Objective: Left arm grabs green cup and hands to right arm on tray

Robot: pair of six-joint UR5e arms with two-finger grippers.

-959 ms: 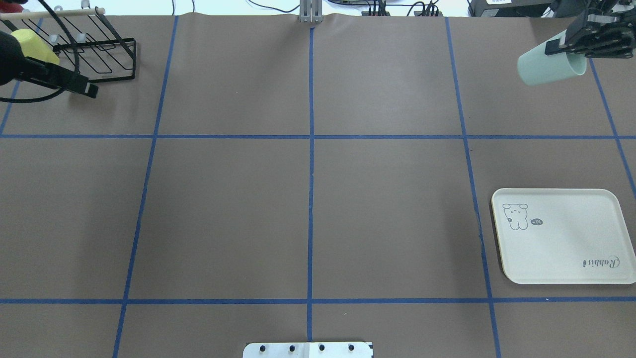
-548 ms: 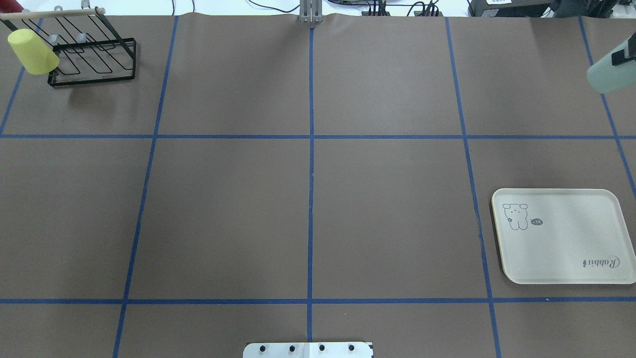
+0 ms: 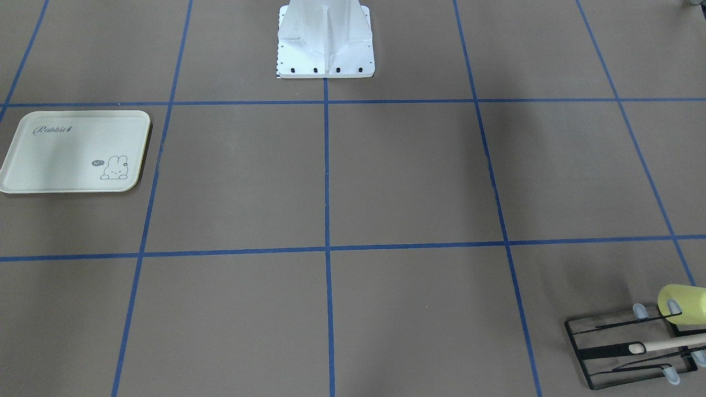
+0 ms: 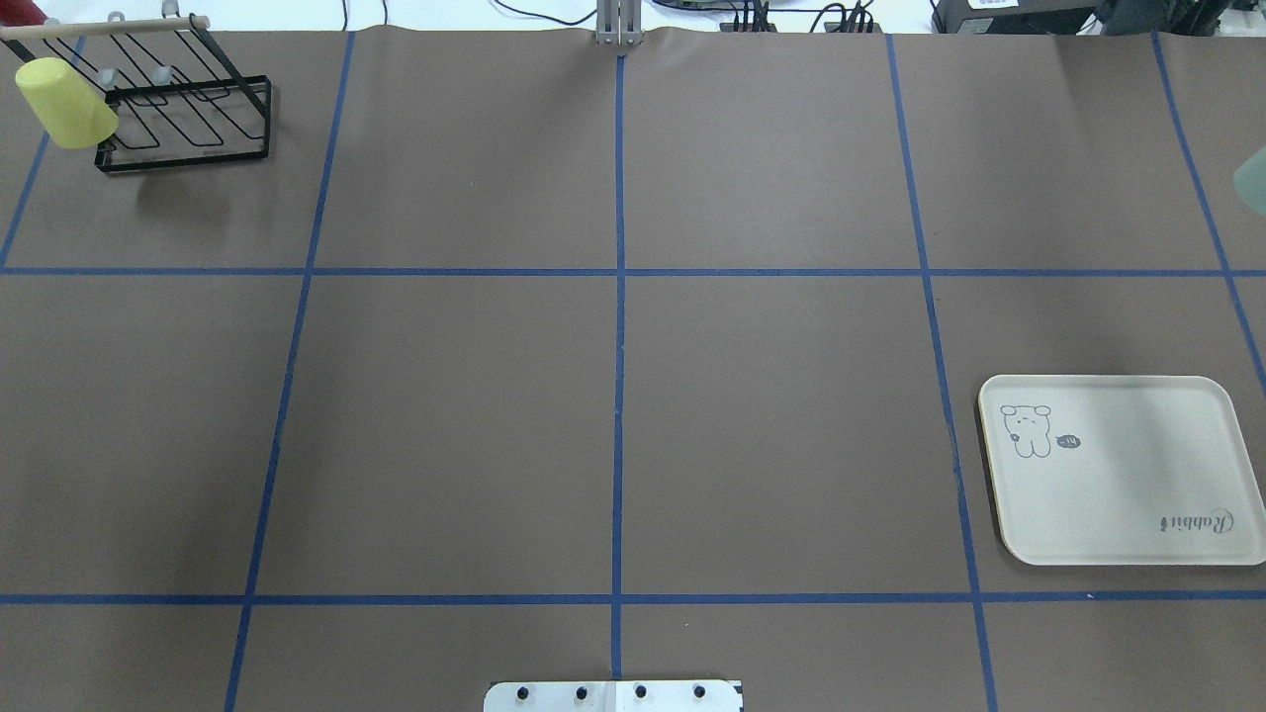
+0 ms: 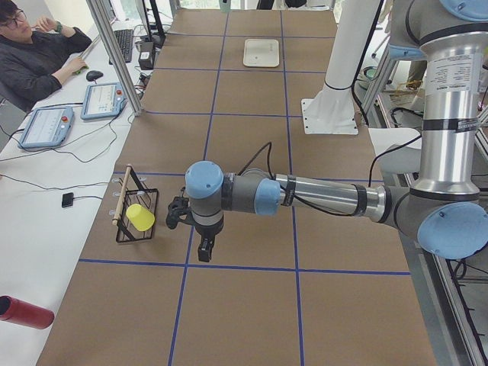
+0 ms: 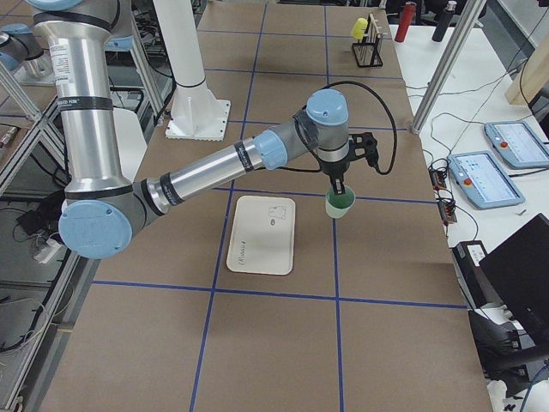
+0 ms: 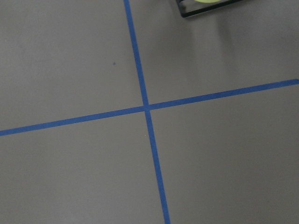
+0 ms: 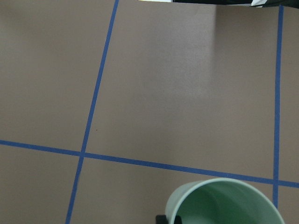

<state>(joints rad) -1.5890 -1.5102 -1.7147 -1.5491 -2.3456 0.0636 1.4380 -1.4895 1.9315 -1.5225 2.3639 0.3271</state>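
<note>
The pale green cup (image 6: 340,203) hangs upright from my right gripper (image 6: 336,190), off the tray's far long side and above the table. In the right wrist view its open rim (image 8: 224,200) fills the bottom edge, with a black fingertip (image 8: 161,219) against it. Only a sliver of the cup (image 4: 1254,183) shows at the overhead view's right edge. The cream Rabbit tray (image 4: 1118,470) lies empty; it also shows in the front view (image 3: 74,151). My left gripper (image 5: 204,248) points down beside the wire rack; I cannot tell whether it is open or shut.
A black wire rack (image 4: 183,109) with a yellow cup (image 4: 64,89) on it stands at the far left corner. A white post (image 3: 325,38) stands at the table's near middle. An operator (image 5: 34,46) sits at a side desk.
My right gripper has carried the green cup to the right, almost out of the overhead view. My left arm has withdrawn from the overhead view, uncovering the yellow cup.
</note>
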